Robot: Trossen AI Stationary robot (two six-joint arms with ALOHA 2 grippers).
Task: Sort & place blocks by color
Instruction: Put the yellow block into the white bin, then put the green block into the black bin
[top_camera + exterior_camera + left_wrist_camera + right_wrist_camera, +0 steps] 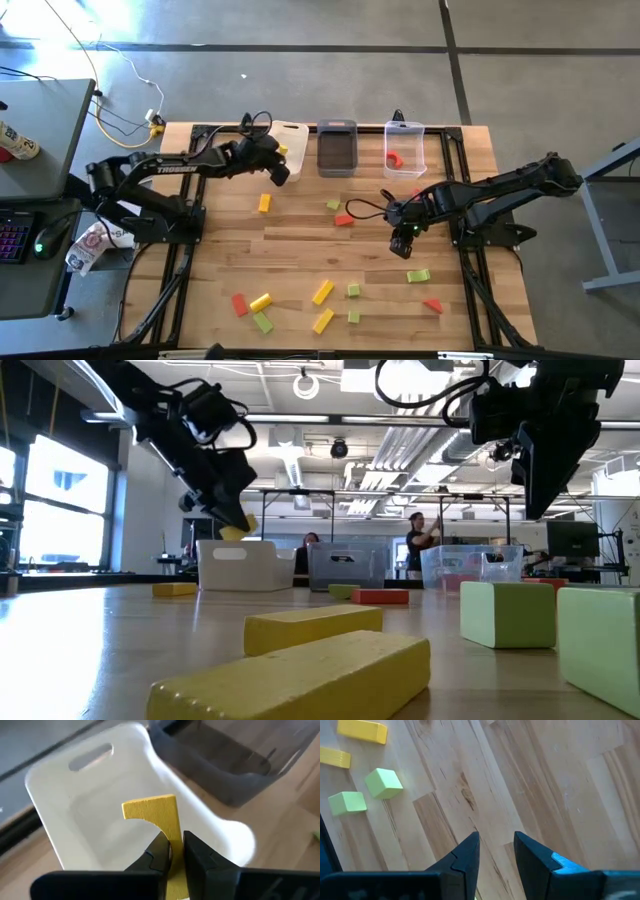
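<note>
Left wrist view: yellow block point(159, 817) over white bin point(75, 795), maybe.

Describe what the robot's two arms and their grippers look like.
Both arms are black and jointed, with black cables looping near the wrists. The left arm carries white lettering along its link. The left gripper and right gripper each have two dark, tapered fingers.

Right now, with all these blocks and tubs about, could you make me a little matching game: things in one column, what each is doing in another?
Things:
1. left gripper
2. right gripper
3. clear bin
4. grey bin

States:
A. holds one red block
B. shows no block inside
C. shut on a yellow block over the white bin
D. open over bare table

Pairs: 1-C, 2-D, 3-A, 4-B
</note>
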